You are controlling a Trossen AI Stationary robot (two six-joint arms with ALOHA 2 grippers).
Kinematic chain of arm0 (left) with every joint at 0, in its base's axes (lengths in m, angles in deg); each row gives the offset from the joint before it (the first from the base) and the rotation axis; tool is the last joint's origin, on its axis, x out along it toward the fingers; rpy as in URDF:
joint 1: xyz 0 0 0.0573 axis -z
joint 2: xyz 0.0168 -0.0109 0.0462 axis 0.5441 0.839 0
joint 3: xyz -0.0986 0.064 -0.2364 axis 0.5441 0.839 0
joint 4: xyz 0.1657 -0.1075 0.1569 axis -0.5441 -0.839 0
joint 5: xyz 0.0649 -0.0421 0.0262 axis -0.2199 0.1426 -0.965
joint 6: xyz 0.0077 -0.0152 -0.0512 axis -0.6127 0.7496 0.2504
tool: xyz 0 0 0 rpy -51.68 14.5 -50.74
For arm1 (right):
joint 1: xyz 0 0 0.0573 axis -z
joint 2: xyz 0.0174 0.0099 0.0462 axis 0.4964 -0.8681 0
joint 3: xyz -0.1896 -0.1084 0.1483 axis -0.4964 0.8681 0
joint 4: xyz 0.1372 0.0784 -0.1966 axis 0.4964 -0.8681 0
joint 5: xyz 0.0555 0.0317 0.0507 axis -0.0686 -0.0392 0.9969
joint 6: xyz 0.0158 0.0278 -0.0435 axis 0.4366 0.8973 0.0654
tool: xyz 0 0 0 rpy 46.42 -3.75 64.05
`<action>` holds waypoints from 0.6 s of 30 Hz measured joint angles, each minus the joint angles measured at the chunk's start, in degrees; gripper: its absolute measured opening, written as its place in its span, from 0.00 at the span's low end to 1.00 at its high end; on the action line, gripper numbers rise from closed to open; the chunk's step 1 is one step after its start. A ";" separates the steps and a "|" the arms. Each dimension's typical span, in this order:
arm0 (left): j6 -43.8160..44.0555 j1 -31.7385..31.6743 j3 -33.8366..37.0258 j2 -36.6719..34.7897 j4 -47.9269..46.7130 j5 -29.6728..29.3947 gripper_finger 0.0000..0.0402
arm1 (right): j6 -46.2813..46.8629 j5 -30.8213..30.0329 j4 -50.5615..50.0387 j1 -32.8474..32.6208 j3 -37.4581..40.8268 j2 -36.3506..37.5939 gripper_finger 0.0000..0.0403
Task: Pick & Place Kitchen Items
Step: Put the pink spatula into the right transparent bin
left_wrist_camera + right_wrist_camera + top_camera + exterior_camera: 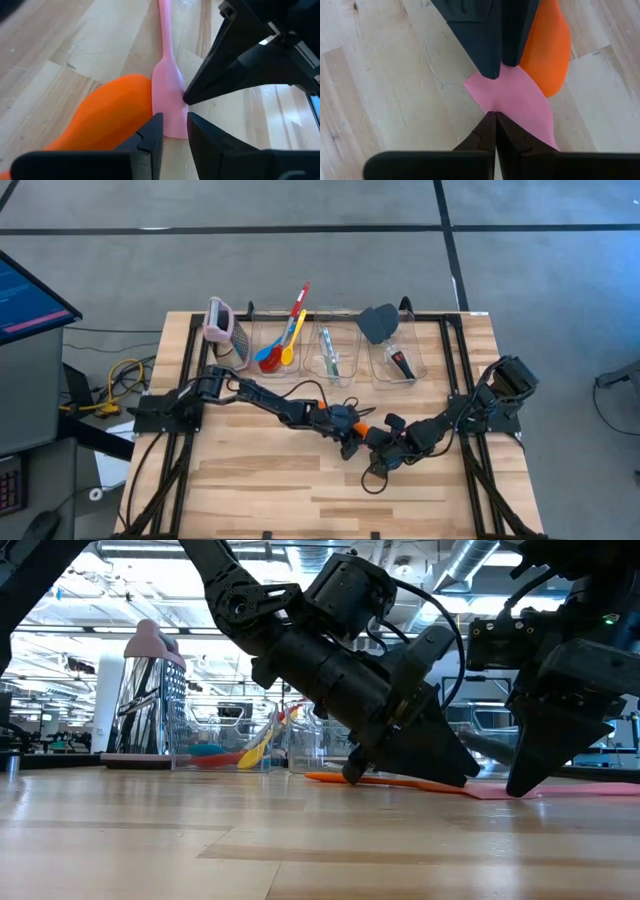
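Looking between the left gripper [173,131] fingers, we see them a narrow gap apart, straddling the edge of the pink spatula [167,95] blade without clearly gripping it. The right gripper [495,120] has its jaws pressed together, tips resting on the same pink blade from the opposite side, nothing held between them. The pink spatula is thin, smooth and matte, a flat blade tapering into a slim handle. An orange spatula [107,117], glossy and rounded, lies flat against it, its edge tucked under the pink one. Both rest on the pale, scuffed wooden table [260,480] near its middle. We see both dark arms reaching inward and tilting steeply down, meeting tip to tip over the spatulas.
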 joint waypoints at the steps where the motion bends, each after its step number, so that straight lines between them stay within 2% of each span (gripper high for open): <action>1: -0.01 0.00 0.02 0.02 -0.08 -0.16 0.19 | 0.00 -0.02 0.00 0.00 0.00 0.00 0.00; 7: -0.86 -0.11 -1.02 0.07 -1.95 -0.25 0.19 | -0.31 0.00 0.02 0.00 0.00 0.00 0.00; 14: -5.13 0.71 -4.40 0.32 -8.07 -2.70 0.19 | -0.31 0.06 0.04 0.00 0.00 0.00 0.00; 18: -6.77 0.92 -4.50 0.32 -8.36 -4.87 0.19 | -0.33 0.07 0.04 0.00 0.00 0.00 0.00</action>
